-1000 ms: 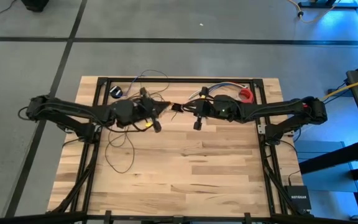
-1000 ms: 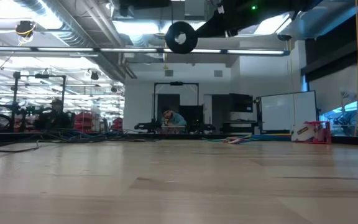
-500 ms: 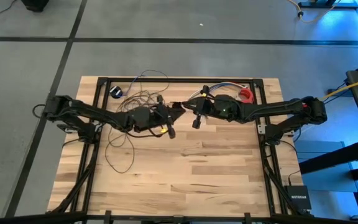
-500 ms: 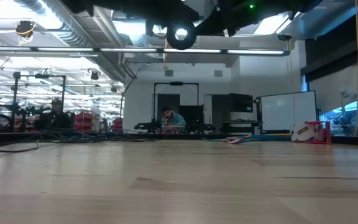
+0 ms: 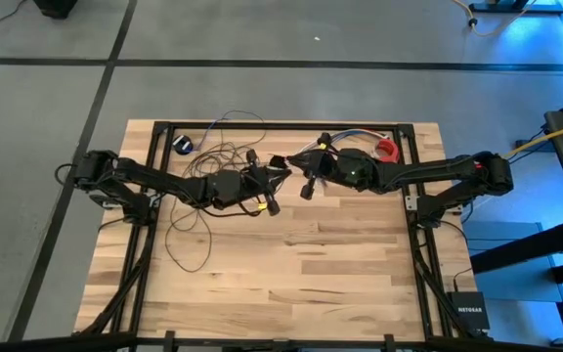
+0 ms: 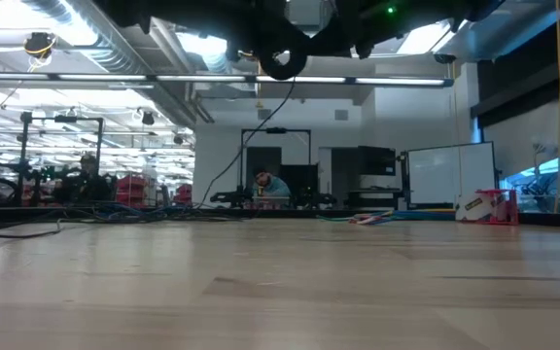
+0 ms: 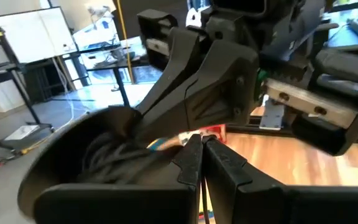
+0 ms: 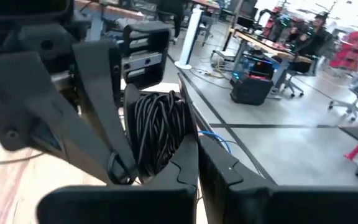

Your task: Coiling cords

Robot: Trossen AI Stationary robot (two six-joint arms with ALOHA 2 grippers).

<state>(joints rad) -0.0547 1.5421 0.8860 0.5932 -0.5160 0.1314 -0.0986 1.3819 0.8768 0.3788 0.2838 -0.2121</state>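
The cords are one thin dark wire. Part of it is wound into a small black coil (image 8: 160, 130), held high over the table's far middle and also visible in the low view (image 6: 280, 60). One strand (image 6: 236, 156) hangs from the coil down toward the table. Loose loops (image 5: 189, 230) lie on the left half, and a round puck (image 5: 182, 145) sits at the far left. My right gripper (image 8: 197, 158) is shut at the coil. My left gripper (image 7: 201, 149) is shut and level, tip to tip with the right one (image 5: 297, 172). My right gripper pinches the thin rim of the coil's black spool (image 8: 169, 146) between its two fingers, coming level from the table's right side. The coil is lifted well clear of the table, with one slack strand trailing down from it. My left gripper stands right beside the coil; I cannot tell whether it touches it or holds a strand.
A short bundle of multicoloured wires (image 5: 345, 140) and a red roll (image 5: 387, 149) lie at the far edge behind the right arm. A tape dispenser (image 6: 482, 206) stands far right. Bare wood (image 5: 301, 274) spreads across the table's near half.
My left gripper has moved toward the table's right edge and down, ending close against my right gripper and the coil, and stays shut. The coil has kept its place. A strand now hangs from the coil toward the table's left side.
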